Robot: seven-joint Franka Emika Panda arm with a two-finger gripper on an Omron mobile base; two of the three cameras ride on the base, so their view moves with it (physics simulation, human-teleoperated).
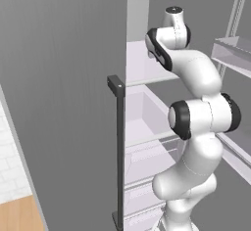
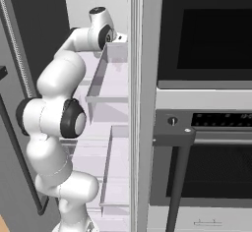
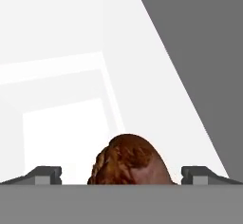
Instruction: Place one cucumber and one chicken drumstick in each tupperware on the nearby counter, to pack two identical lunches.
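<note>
Hand view: pincer [image 3: 121,173] spread wide, drumstick [image 3: 130,161] between the tips. Best pushed deeper along the fridge shelf [image 3: 61,137] before squeezing, centred.

Chicken drumstick [image 3: 129,161] seen between finger tips [image 3: 45,174] of gripper [image 3: 122,175], inside fridge [image 1: 63,103]; oven [image 2: 206,128] placed right of fridge.

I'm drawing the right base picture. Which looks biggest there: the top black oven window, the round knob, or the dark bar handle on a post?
1. Top black oven window: biggest by far.
2. Dark bar handle on its post: a long thin shape, much smaller.
3. Small round knob: tiniest.
The handle stands nearer the camera, so it may look bigger than it is.
</note>
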